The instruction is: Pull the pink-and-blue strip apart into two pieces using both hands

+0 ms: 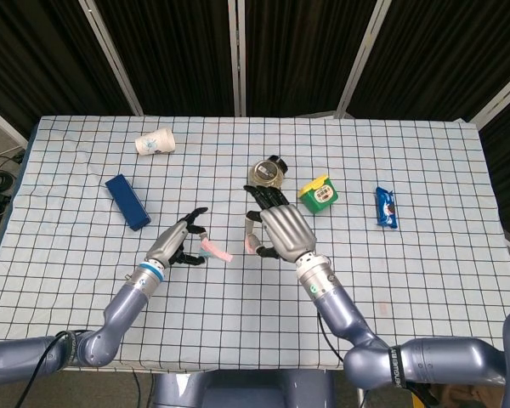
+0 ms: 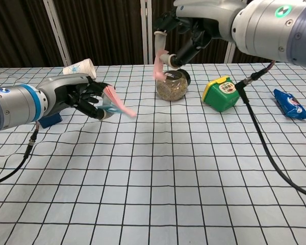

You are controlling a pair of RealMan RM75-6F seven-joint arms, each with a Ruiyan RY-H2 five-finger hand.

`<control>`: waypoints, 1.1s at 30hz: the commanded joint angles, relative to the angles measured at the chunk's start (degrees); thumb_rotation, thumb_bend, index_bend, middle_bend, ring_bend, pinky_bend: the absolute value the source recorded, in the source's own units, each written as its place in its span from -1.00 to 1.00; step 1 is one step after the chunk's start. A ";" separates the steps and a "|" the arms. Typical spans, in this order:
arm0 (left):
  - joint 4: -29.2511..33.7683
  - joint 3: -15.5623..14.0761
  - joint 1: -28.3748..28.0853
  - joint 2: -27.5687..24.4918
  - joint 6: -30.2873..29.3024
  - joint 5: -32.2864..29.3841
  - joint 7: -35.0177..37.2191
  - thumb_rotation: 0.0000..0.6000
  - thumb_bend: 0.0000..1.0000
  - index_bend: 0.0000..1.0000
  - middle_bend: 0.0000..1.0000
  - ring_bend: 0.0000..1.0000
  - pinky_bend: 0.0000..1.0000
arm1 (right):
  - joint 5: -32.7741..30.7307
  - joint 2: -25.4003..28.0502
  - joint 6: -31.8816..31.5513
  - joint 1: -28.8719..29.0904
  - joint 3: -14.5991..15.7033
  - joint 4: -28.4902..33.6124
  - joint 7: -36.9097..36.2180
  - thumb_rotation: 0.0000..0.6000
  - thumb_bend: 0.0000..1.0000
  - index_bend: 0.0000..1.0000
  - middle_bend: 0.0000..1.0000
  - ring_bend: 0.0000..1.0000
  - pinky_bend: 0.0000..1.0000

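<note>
Left hand (image 2: 84,99) pinching one strip piece (image 2: 117,104), right hand (image 2: 186,38) another (image 2: 158,64), apart

tablecloth (image 2: 158,168): looking like soft matt cloth, wrinkling a bit, printed with a dark grid
left hand (image 2: 84,97): showing dull grey metal-look shell with black plastic-looking fingers (image 2: 92,109)
right hand (image 1: 282,231): wearing the same brushed grey back, catching a soft sheen
strip piece in left hand (image 2: 117,105): looking like smooth matt rubbery plastic, pink with a bit of blue
strip piece in right hand (image 2: 159,64): looking like the same smooth pink stuff
jar (image 2: 172,88): shining like clear glass or plastic, black lid
green tub (image 2: 221,94): gleaming like glossy plastic
snack packet (image 2: 289,104): glinting like shiny blue foil
paper cup (image 2: 79,68): looking matt, papery
blue box (image 1: 126,201): looking matt; material not clear
</note>
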State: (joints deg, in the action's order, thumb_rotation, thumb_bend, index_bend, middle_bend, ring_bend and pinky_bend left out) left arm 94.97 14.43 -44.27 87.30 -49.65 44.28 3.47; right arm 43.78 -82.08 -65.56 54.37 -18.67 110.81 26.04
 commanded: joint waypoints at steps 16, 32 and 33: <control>-5.21 -1.61 4.32 -4.99 0.97 7.24 3.75 1.00 -0.05 0.62 -1.00 -1.00 -1.00 | 4.22 8.42 1.77 -4.70 2.66 -1.06 -3.26 1.00 -0.13 0.46 -0.90 -1.00 -1.00; -7.66 -4.92 9.15 -11.83 -7.73 20.84 1.53 1.00 -1.00 -1.00 -1.00 -1.00 -1.00 | 18.79 16.74 5.52 -11.59 11.12 -7.92 -9.14 1.00 -1.00 -1.00 -1.00 -1.00 -1.00; -7.57 -4.77 9.51 -12.22 -8.50 21.24 1.66 1.00 -1.00 -1.00 -1.00 -1.00 -1.00 | 20.26 17.26 4.87 -12.27 11.39 -8.11 -9.91 1.00 -1.00 -1.00 -1.00 -1.00 -1.00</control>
State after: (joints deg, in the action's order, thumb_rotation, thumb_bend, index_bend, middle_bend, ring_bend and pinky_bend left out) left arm 87.35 9.35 -35.73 75.98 -56.63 64.38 4.39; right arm 60.65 -66.44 -59.32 43.98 -8.28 103.46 18.27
